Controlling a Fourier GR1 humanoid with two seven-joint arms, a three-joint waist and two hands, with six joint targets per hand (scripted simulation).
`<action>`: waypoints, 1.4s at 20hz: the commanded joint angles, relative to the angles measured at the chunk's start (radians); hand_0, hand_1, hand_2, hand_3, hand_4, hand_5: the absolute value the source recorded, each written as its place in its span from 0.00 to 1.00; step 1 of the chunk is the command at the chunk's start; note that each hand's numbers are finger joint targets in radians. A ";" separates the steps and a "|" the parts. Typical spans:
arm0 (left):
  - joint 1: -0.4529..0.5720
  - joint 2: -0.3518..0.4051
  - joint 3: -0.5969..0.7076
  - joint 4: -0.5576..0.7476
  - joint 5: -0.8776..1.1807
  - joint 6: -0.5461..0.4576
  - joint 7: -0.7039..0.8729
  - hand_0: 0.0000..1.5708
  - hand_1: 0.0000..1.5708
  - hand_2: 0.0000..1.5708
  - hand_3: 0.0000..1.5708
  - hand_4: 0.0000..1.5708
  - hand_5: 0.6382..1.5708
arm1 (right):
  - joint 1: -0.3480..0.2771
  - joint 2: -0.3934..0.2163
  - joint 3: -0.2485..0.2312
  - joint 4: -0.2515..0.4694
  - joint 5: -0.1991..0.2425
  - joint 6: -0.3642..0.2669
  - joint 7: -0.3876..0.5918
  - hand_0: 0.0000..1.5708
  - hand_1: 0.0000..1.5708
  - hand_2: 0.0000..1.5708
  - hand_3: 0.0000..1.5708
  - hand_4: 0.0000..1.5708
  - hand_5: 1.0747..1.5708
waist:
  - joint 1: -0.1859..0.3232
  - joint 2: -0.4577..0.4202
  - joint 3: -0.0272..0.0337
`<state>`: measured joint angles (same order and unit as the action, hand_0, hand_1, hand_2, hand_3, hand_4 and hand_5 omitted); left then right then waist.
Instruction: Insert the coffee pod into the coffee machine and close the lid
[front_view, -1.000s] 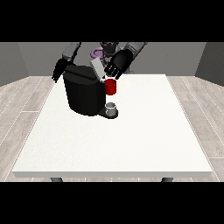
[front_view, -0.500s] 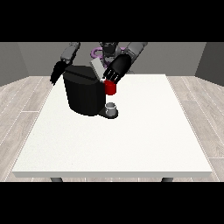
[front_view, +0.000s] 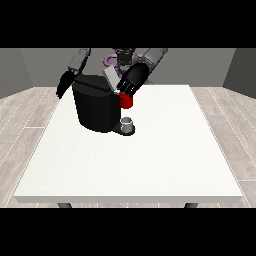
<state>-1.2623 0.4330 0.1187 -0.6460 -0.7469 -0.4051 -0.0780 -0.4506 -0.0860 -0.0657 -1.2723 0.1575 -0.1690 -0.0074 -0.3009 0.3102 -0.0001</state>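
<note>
The black coffee machine (front_view: 95, 106) stands at the table's far left of centre. Its grey lid (front_view: 110, 78) is tilted up at the top. The hand at the view's right (front_view: 132, 81) reaches over the machine's front top, fingers stretched down beside the lid and just above a red thing at the machine (front_view: 126, 101). A small grey thing (front_view: 127, 122) sits on the machine's base under the red thing; I cannot tell whether it is the pod. The hand at the view's left (front_view: 64, 85) hangs beside the machine's left side with relaxed fingers, holding nothing.
The white table (front_view: 150, 165) stretches wide in front of and to the right of the machine. Its near edge runs along the bottom of the view. The robot's torso (front_view: 122, 56) is right behind the machine.
The hand at the view's right has come down along the lid towards the red thing. The hand at the view's left has sunk a little lower beside the machine.
</note>
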 joint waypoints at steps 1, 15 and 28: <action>-0.053 0.019 0.014 0.009 0.012 -0.040 -0.004 0.77 0.77 0.79 0.76 0.23 1.00 | -0.035 0.007 -0.009 0.015 0.007 -0.026 0.040 0.00 0.00 0.00 0.00 0.00 1.00 | 0.009 0.000 0.0003; 0.024 0.009 -0.069 0.007 -0.110 0.114 -0.049 0.77 0.77 0.78 0.70 0.00 1.00 | -0.001 0.016 0.015 -0.017 0.007 -0.009 0.025 0.00 0.00 0.00 0.00 0.00 1.00 | -0.016 -0.002 0.0004; -0.034 0.053 -0.009 0.023 -0.089 0.156 -0.124 0.77 0.77 0.75 0.61 0.00 1.00 | -0.056 -0.005 -0.004 -0.019 0.023 -0.035 0.035 0.00 0.00 0.00 0.00 0.00 1.00 | -0.018 0.076 0.0003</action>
<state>-1.2788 0.5008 0.1026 -0.6172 -0.8334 -0.2893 -0.2033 -0.4715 -0.0680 -0.0468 -1.3055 0.1770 -0.1969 0.0125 -0.3251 0.3678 0.0008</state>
